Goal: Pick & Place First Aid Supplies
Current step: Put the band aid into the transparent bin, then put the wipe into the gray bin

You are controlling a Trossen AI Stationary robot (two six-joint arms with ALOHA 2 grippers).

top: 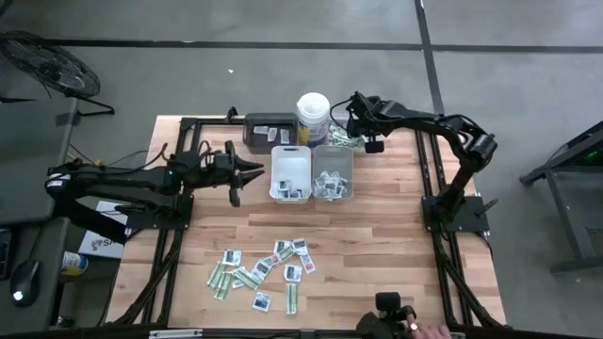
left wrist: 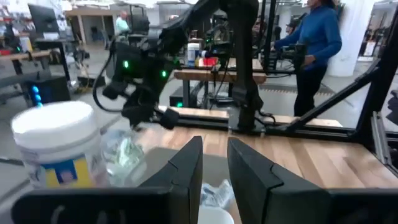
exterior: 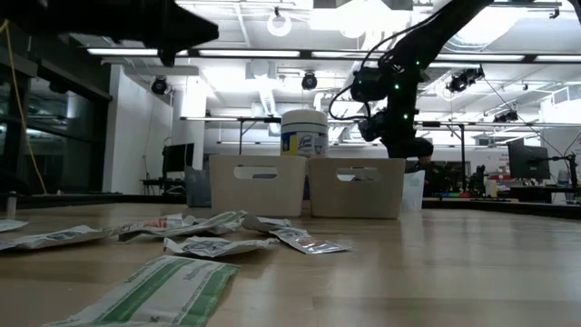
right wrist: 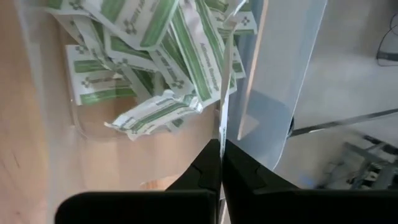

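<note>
The right gripper (right wrist: 221, 155) is pinching a thin pale-green-and-white strip packet (right wrist: 222, 106) edge-on between fully closed fingers, hanging it over the clear plastic tray (right wrist: 283, 93) that is sitting just to the right of the tall white round canister with a lid (top: 313, 117). That tray is already holding a heap of green-and-white strips (right wrist: 143, 56).

Many more supplies, squarish white sachets and green strips (top: 259, 273), are lying scattered on the wooden table (top: 377, 245), well in front of the canister towards the near edge. Two white bins (top: 291, 172) are standing side by side just in front of the canister, each with a few packets inside.

These packets are looking feather-light, floppy and slick, I'd judge; a pinch on one short end or a raised edge seems the safest hold, since they are lying flat.

The left gripper (top: 247, 170) is hovering beside the white bins, left of the canister, fingers set narrow with a slim gap and nothing visible between them.
</note>
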